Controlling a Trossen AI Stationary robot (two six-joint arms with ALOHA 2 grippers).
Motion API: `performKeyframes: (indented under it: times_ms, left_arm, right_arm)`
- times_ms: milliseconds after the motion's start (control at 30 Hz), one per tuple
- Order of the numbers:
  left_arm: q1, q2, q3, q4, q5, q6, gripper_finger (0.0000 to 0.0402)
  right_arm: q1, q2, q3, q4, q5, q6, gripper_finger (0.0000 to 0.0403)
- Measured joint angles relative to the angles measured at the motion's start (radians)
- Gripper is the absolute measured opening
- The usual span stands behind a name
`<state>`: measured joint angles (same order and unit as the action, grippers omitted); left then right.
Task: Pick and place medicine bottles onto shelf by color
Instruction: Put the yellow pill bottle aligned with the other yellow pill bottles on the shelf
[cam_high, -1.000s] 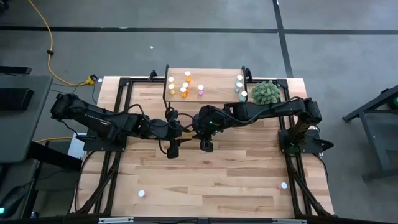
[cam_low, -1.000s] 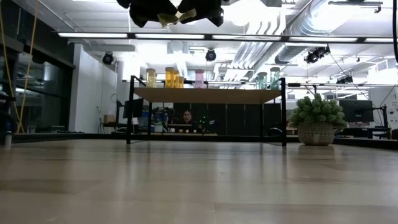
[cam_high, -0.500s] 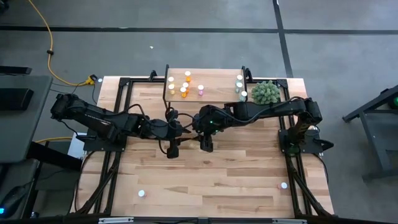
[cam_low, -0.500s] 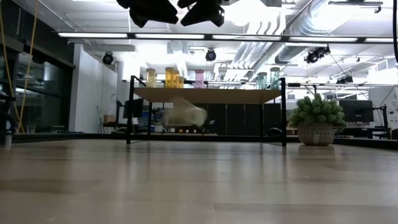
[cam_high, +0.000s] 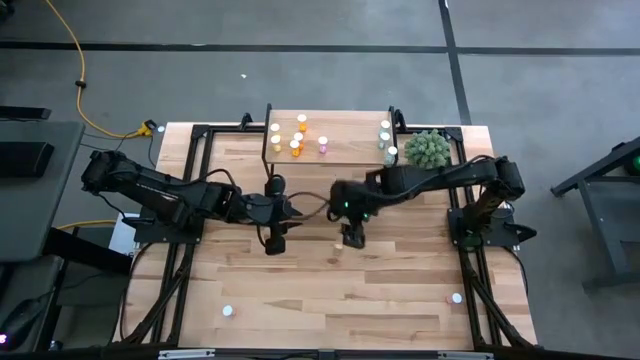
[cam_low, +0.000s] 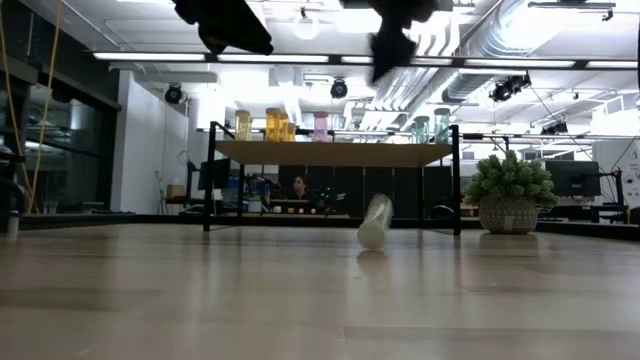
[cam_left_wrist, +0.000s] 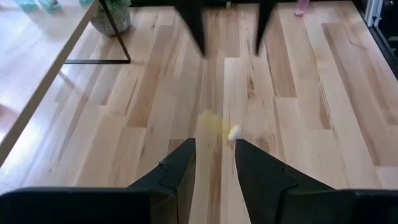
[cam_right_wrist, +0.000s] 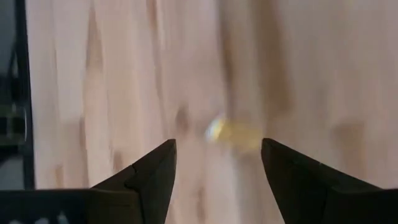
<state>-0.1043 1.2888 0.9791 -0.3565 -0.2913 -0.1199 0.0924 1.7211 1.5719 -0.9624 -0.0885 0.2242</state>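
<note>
A yellow medicine bottle (cam_high: 338, 244) with a white cap is on the tabletop between my two grippers. It looks blurred and tilted in the low view (cam_low: 374, 222). My left gripper (cam_high: 272, 243) hangs above the table to the bottle's left, open and empty (cam_left_wrist: 212, 149). My right gripper (cam_high: 352, 238) hangs just right of the bottle, open with nothing between its fingers (cam_right_wrist: 217, 146); the bottle (cam_right_wrist: 233, 132) shows below it. The shelf (cam_high: 345, 150) at the far edge carries yellow, orange, pink and teal bottles standing upright.
A fuzzy green plant (cam_high: 427, 149) in a pot stands right of the shelf. One pink bottle (cam_high: 228, 311) stands near the front left and another (cam_high: 456, 297) near the front right. Bare wood lies between the grippers and the near edge.
The yellow bottle, which was high up between the two grippers, has fallen and is still tumbling on the table. My right gripper has gone toward the table's right edge and down, tipping more steeply downward.
</note>
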Motion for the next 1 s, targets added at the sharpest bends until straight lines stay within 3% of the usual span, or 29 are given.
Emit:
performKeyframes:
  times_ms: [200,300,467,600,833,1000]
  left_arm:
    - [0.008,0.000,0.000,0.002,-0.002,0.019,0.0104]
    - [0.018,0.000,0.000,0.006,-0.003,0.000,0.0104]
    - [0.047,0.000,0.000,0.004,0.001,-0.112,0.0107]
    - [0.059,-0.037,0.002,0.013,0.024,-0.213,0.0136]
    - [0.058,-0.204,0.080,0.000,-0.024,-0.245,0.0203]
    - [0.057,-0.331,0.097,0.026,-0.059,-0.245,0.0216]
  right_arm:
    - [0.052,-0.049,-0.314,0.190,-0.089,0.133,0.0227]
    - [0.071,-0.055,-0.386,0.271,-0.097,0.137,0.0227]
    - [0.055,-0.040,-0.365,0.242,-0.064,-0.101,0.0227]
    - [0.010,-0.014,-0.328,0.254,0.013,-0.316,0.0227]
    - [-0.068,0.073,-0.320,0.304,0.033,-0.619,0.0227]
    - [-0.096,0.144,-0.320,0.319,0.034,-0.767,0.0227]
